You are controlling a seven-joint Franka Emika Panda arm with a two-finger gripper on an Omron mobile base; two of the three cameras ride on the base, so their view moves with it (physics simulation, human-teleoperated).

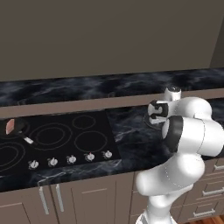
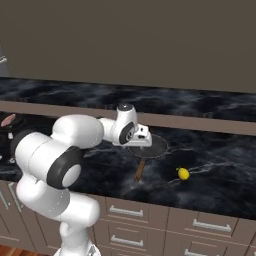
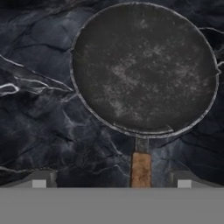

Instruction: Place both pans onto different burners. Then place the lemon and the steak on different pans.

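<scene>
The wider dark grey pan point(image 3: 144, 70) lies on the dark marble counter point(image 2: 215, 165), right of the cooktop, its brown handle point(image 3: 141, 168) pointing at me. My gripper point(image 3: 111, 183) hovers just above that handle, open, with the fingertips point(image 3: 39, 181) wide on either side. From the right base view the gripper point(image 2: 142, 137) sits over the pan point(image 2: 152, 146). The lemon point(image 2: 183, 173) rests on the counter right of the handle point(image 2: 140, 170). The smaller black pan point(image 1: 16, 130) sits on a rear left burner with the steak point(image 1: 9, 127) in it.
The glossy black cooktop point(image 1: 100, 127) shows several free ring burners point(image 1: 90, 141), with a row of silver knobs point(image 1: 71, 159) along its front. A raised ledge point(image 2: 200, 122) runs behind the counter. Drawers point(image 2: 210, 225) lie below the counter edge.
</scene>
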